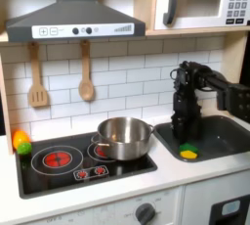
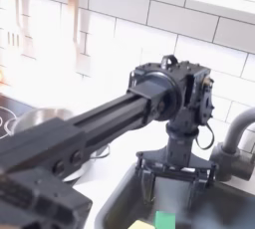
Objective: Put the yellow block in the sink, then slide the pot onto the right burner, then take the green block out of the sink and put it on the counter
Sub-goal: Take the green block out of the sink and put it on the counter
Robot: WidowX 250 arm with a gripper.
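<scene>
The pincer [image 2: 175,179] hangs spread and empty above the sink [image 1: 227,141], where yellow block [image 1: 186,152] and green block [image 2: 164,220] lie touching. Risk: descending off-centre, it may pinch both, or nudge green aside.

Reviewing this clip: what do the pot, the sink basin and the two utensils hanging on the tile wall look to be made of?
The pot looks like polished metal, probably steel: silver, with bright reflections on its wall. The sink seems matte dark grey plastic, with a dull, even surface and rounded corners, though coated metal cannot be ruled out. The spatula and spoon look like light unfinished wood, tan and without shine.
</scene>
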